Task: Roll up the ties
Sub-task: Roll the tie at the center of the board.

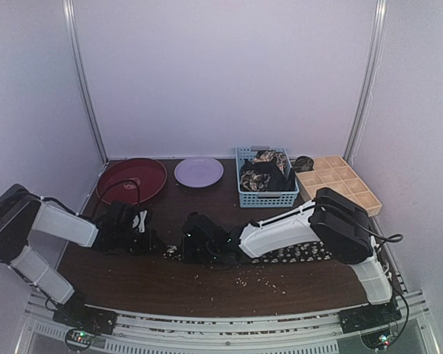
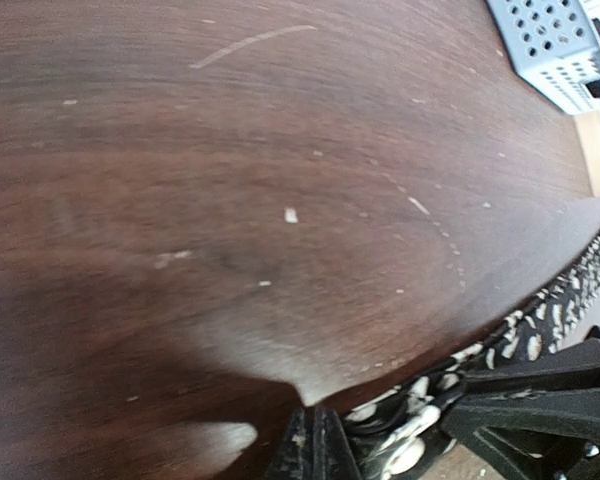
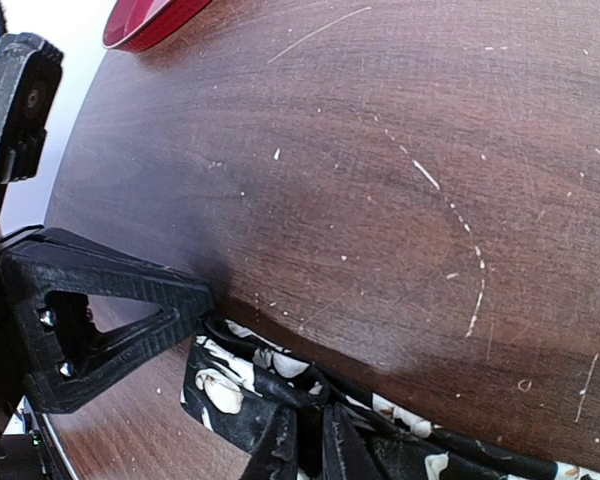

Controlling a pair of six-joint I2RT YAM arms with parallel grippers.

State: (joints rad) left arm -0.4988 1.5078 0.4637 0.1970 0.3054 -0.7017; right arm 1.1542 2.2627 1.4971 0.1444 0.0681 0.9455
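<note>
One tie (image 1: 295, 254), black with a cream floral print, lies along the near part of the table. My right gripper (image 1: 197, 247) is shut on the tie near its left end, and the fabric bunches between the fingers (image 3: 280, 445). My left gripper (image 1: 144, 240) is shut, with its tips (image 2: 320, 440) low on the table, right against that end of the tie (image 2: 420, 410). I see no fabric between its fingers. Its black finger (image 3: 110, 305) touches the tie's corner (image 3: 220, 385). More ties (image 1: 264, 173) sit bundled in the blue basket.
The blue mesh basket (image 1: 268, 198) stands at the back, with the tan gridded tray (image 1: 340, 181) to its right. A dark red plate (image 1: 131, 179) and a lilac plate (image 1: 198, 171) lie at the back left. White crumbs dot the table.
</note>
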